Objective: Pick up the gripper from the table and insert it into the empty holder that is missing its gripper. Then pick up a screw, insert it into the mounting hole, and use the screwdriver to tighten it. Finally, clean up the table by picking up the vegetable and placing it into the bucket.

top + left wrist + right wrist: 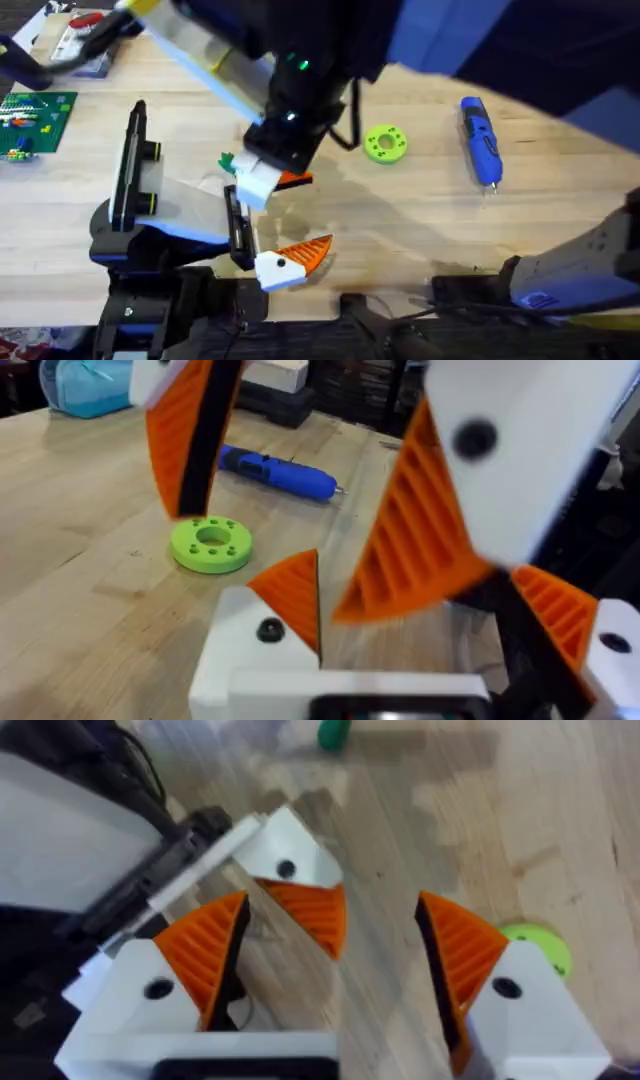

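One gripper (295,260) sits low center in the overhead view, white block touching the bottom of the holder (238,228), orange wedge pointing right and slightly up-frame along its long axis. Right end effector (340,985) has its fingers spread apart just above it. Left end effector (400,540) is spread too. Green disc (385,142) and screwdriver (479,138) lie upper right on the counter (560,200).
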You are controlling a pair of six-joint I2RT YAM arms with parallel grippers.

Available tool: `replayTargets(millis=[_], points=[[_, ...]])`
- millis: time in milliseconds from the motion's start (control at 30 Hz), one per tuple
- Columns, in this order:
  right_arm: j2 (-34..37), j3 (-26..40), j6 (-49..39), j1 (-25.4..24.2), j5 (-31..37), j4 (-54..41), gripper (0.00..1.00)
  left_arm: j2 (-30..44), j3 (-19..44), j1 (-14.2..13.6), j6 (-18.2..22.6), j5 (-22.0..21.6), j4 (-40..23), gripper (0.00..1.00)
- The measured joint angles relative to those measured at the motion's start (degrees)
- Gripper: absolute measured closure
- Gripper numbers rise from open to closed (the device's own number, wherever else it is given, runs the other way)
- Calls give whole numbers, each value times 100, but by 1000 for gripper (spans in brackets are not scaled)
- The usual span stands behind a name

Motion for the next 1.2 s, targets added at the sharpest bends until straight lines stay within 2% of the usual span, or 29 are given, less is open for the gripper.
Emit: replayTargets(millis=[267,400,600,633,700,833,867,933,1100,1200], points=[[-780,2,10,-604,-16,-546,5,0,0,0,2,0,1,15],[-1126,2,-225,-645,-37,-1069,5,0,0,0,2,0,2,14],[-1244,2,-416,-643,-64,-1176,4,0,0,0,2,-22,7,14],[-1242,2,-428,-643,-64,-1175,4,0,0,0,-3,-22,7,47],[-1241,2,-448,-643,-68,-1174,4,0,0,0,-5,-34,11,228],[-1241,2,-459,-643,-82,-1170,4,0,0,0,23,-63,17,842],[-1241,2,-459,-643,-83,-1164,4,0,0,0,31,-65,18,950],[-1241,2,-458,-643,-83,-1134,4,0,0,0,52,-66,20,992],[-1241,-44,-329,-728,-88,-967,4,0,0,0,137,-66,18,993],[-1240,-173,-65,-960,-92,-905,5,0,0,0,236,-53,17,994]])
